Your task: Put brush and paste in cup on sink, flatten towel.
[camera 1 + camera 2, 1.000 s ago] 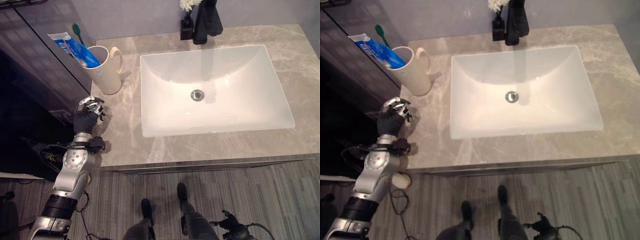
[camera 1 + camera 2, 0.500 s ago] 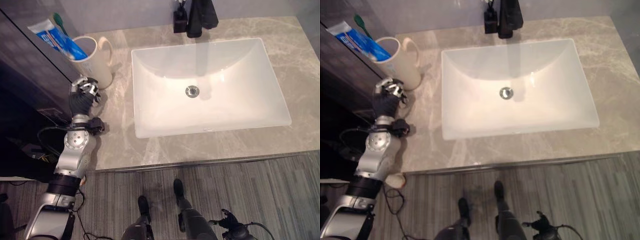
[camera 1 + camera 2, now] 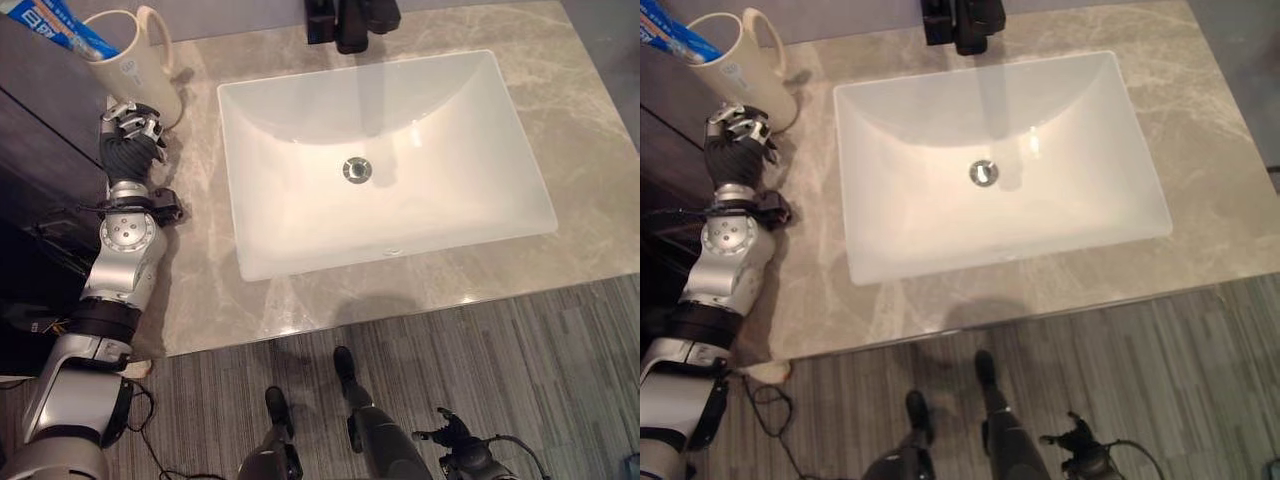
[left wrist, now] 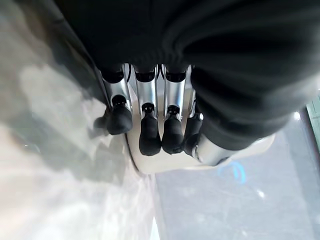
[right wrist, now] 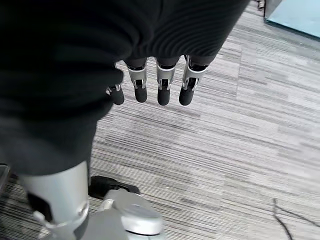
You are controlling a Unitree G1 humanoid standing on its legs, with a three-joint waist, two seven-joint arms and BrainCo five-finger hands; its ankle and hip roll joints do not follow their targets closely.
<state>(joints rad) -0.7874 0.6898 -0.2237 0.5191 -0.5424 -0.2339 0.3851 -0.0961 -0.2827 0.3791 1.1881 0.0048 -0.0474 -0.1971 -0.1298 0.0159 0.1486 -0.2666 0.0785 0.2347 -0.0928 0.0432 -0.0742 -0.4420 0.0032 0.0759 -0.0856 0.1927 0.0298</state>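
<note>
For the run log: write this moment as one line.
left hand: closed, beside cup | toothpaste: in cup | right hand: open, idle over floor

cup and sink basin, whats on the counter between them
Nothing: in the left eye view only bare grey marble countertop lies between the cream cup and the white sink basin. The left robot hand sits just before the cup.

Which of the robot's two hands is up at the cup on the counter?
The left hand, right beside the cream cup on the counter; the right hand hangs over the floor.
</note>
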